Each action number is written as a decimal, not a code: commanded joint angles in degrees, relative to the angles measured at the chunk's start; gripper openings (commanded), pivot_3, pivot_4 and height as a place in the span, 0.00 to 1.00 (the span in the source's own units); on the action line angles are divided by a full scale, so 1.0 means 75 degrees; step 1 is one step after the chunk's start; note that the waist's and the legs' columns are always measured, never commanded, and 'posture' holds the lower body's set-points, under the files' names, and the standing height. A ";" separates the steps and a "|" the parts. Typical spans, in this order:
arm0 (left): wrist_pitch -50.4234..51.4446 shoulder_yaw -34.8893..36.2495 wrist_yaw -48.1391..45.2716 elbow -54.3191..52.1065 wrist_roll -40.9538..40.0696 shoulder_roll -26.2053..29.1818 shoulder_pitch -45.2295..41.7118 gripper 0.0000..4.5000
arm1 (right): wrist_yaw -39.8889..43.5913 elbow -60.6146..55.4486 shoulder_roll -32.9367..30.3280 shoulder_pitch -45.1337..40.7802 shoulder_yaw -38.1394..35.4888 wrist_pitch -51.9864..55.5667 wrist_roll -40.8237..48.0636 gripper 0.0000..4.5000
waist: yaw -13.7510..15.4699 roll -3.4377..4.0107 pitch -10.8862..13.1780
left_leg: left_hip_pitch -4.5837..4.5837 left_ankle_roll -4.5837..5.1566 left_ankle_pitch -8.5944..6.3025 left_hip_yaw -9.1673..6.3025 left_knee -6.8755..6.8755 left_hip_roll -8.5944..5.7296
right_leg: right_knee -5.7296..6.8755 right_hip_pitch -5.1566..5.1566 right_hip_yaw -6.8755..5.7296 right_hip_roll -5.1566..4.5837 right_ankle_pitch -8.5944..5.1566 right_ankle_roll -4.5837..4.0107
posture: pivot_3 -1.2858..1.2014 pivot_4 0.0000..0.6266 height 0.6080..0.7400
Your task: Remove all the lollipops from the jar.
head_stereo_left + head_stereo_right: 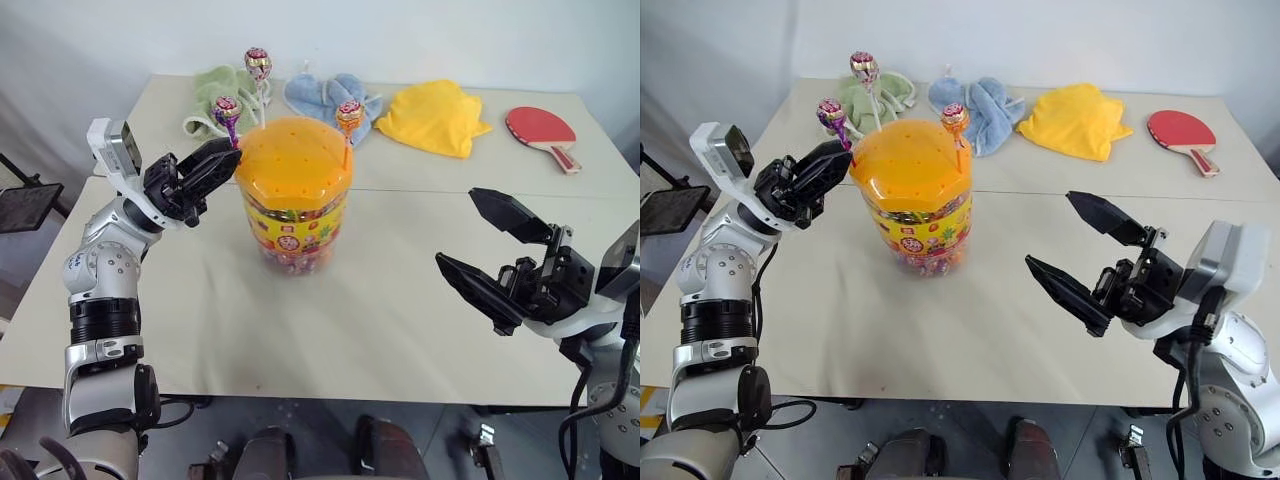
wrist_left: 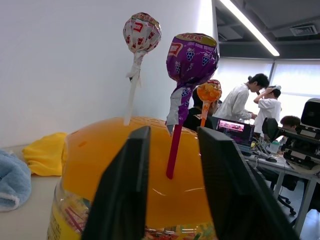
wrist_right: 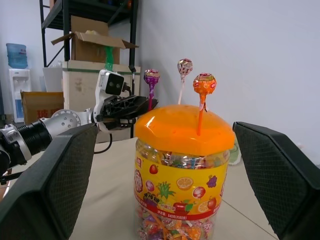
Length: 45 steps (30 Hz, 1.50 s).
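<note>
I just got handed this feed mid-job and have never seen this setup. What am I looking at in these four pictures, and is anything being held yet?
This is a two-armed humanoid robot standing at a table. The two wide pictures come from cameras in its head, looking down over its arms. The other two come from cameras on each wrist, looking along that arm's black fingers.

In the middle stands the jar, its orange lid holding three lollipops upright: the purple lollipop, the pink-silver lollipop and the orange lollipop. At the far edge lie a green cloth, a blue cloth, a yellow cloth and a red paddle.

The left tool has its fingers either side of the purple lollipop's stick; I cannot tell whether it is gripped. The right tool is wide open, holding nothing, away from the jar.
</note>
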 commanded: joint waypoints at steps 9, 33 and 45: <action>0.0095 0.1277 0.1402 0.0124 -0.0875 -0.0439 -0.0925 0.01 | 0.0080 -0.0038 0.0122 0.0012 0.0000 -0.0171 -0.0022 1.00 | 0.0009 -0.0010 0.0006 | -0.0009 0.0001 0.0001 -0.0007 0.0015 0.0000 | 0.0001 0.0000 -0.0001 -0.0001 0.0000 0.0001 | 0.52 0.24 1.00; 0.5591 0.2320 0.4174 -0.3306 0.0740 0.3651 0.5595 0.11 | 0.3438 0.1000 -0.1055 -0.0720 0.1074 -0.0117 -0.0581 1.00 | -0.0001 -0.0036 0.0015 | -0.0010 -0.0008 -0.0006 0.0013 -0.0004 0.0009 | 0.0064 -0.0070 0.0051 -0.0007 -0.0004 -0.0008 | 0.52 0.24 1.00; 0.3596 0.2336 0.1963 -0.2007 0.0994 0.4269 0.4997 0.69 | 0.2197 0.1288 -0.1030 -0.0813 -0.0007 0.0341 -0.0150 1.00 | 0.0003 -0.0036 0.0015 | -0.0003 -0.0021 -0.0012 0.0060 -0.0010 0.0016 | 0.0091 -0.0097 0.0067 0.0002 -0.0015 -0.0027 | 0.52 0.24 1.00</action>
